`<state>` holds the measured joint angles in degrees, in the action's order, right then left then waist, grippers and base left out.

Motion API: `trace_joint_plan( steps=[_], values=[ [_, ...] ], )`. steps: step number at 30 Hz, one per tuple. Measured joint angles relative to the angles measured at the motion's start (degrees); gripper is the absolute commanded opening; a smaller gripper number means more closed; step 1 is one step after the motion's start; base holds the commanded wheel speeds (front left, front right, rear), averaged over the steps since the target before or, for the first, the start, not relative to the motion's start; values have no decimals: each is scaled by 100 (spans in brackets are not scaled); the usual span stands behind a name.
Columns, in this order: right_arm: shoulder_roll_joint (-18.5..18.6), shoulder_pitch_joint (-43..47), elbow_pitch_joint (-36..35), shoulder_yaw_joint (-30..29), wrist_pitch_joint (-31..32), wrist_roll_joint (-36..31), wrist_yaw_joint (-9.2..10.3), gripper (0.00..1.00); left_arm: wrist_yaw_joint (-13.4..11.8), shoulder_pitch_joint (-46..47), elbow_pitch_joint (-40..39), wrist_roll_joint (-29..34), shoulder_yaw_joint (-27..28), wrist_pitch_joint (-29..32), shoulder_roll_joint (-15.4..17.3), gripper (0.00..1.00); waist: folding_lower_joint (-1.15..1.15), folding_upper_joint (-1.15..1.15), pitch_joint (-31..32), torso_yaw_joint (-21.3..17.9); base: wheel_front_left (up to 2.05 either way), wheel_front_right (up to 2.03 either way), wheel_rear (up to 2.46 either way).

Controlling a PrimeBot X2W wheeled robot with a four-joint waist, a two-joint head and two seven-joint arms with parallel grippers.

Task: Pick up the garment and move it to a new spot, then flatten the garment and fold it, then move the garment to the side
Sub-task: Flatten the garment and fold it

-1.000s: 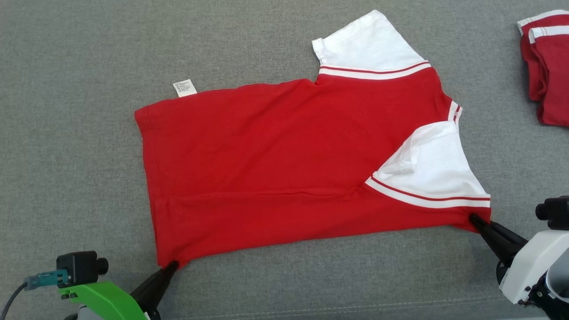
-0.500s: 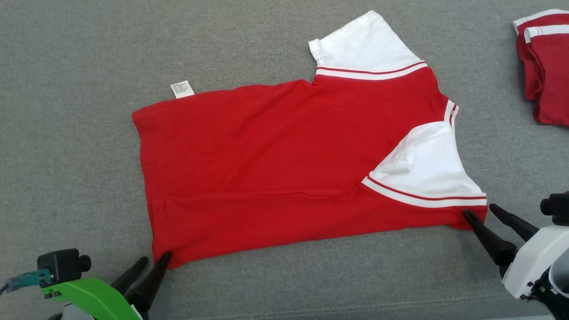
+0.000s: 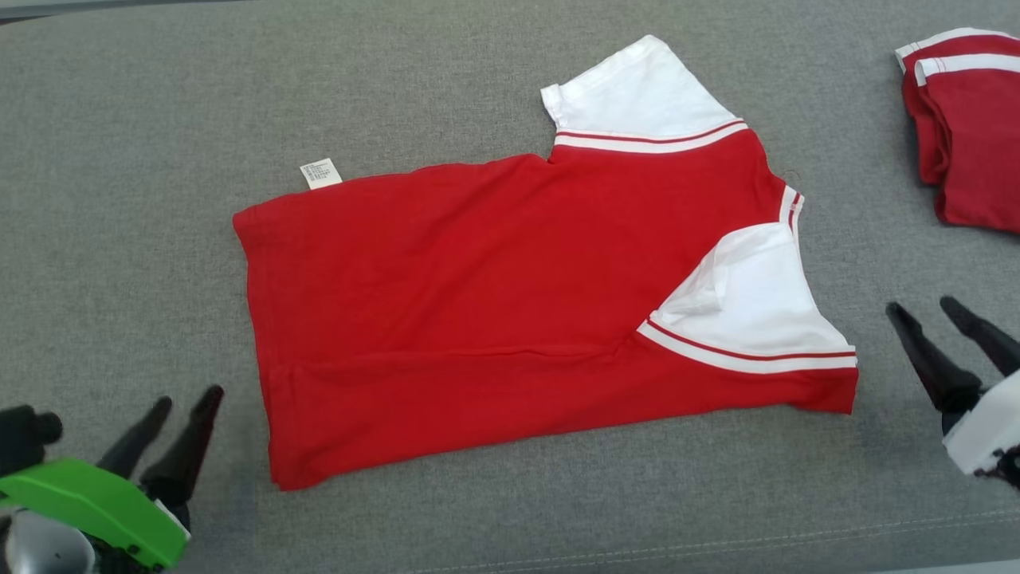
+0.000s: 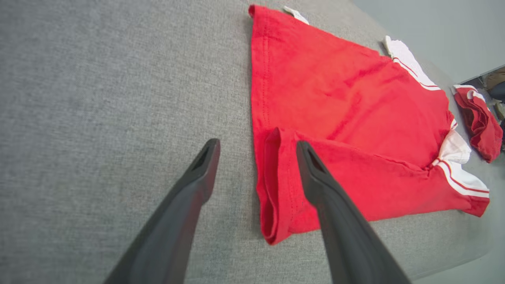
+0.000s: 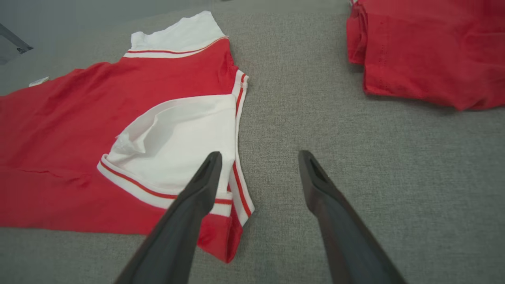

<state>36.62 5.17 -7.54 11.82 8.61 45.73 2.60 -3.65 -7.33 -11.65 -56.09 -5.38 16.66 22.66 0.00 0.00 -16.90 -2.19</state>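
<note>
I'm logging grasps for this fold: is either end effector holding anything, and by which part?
Nothing is held. The left end effector and right end effector both stand open, clear of the red shirt.

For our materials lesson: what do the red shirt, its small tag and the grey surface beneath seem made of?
Shirt: soft knit cloth, likely cotton, matt; it creases and shows stitched hems.
Tag: thin white printed label, cloth or paper, too small to tell.
Surface: grey woven upholstery cloth, matt, with flecked weave and a stitched seam.
</note>
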Motion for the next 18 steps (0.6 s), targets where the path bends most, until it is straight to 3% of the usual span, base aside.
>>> trace_joint_plan(
  steps=[12, 18],
  values=[
    [147, -2024, -465, -132, 470, 8, 2, 100, -37, 1424, -493, -88, 178, 704, 757, 100, 0, 0, -571, 13, 0, 0, 0],
    [222, -3169, -374, -42, 1040, 9, 102, 100, -40, 2358, -554, -756, 140, 1462, 882, 100, 0, 0, -1005, 88, 0, 0, 0]
  ],
)
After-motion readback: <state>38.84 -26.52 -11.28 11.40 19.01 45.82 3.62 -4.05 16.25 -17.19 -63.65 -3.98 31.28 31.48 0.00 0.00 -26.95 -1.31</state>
